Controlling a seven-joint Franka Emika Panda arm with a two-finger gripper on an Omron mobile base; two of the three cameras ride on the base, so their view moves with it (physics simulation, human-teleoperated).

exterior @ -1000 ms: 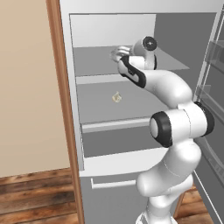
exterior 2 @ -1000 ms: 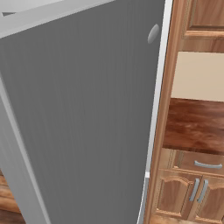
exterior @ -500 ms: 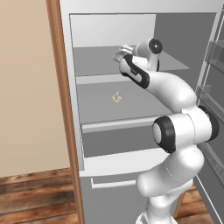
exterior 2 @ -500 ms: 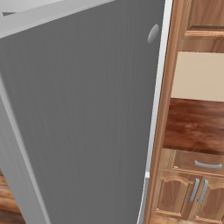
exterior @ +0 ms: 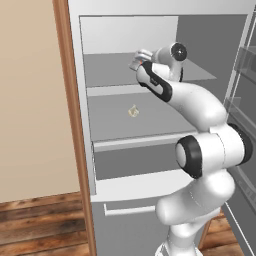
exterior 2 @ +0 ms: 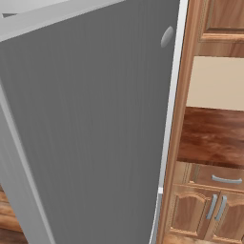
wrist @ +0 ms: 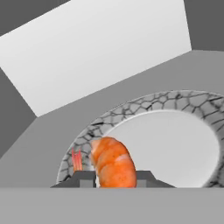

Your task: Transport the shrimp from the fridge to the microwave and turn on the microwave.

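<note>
Wrist rolls slightly above upper fridge (exterior: 150, 125) shelf | gripper (wrist: 114, 177) fingers nearly closed, pinching shrimp (wrist: 113, 162) over plate (wrist: 175, 144) | lift straight, clear rim, withdraw slowly.

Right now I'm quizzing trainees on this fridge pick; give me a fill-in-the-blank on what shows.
1. The gripper is shut on the ____.
2. Under the shrimp lies a white ____ with a cracked grey rim.
3. In the left base view, a small pale lump sits on the fridge shelf ____ the gripper's.

Missing: shrimp; plate; below
</note>
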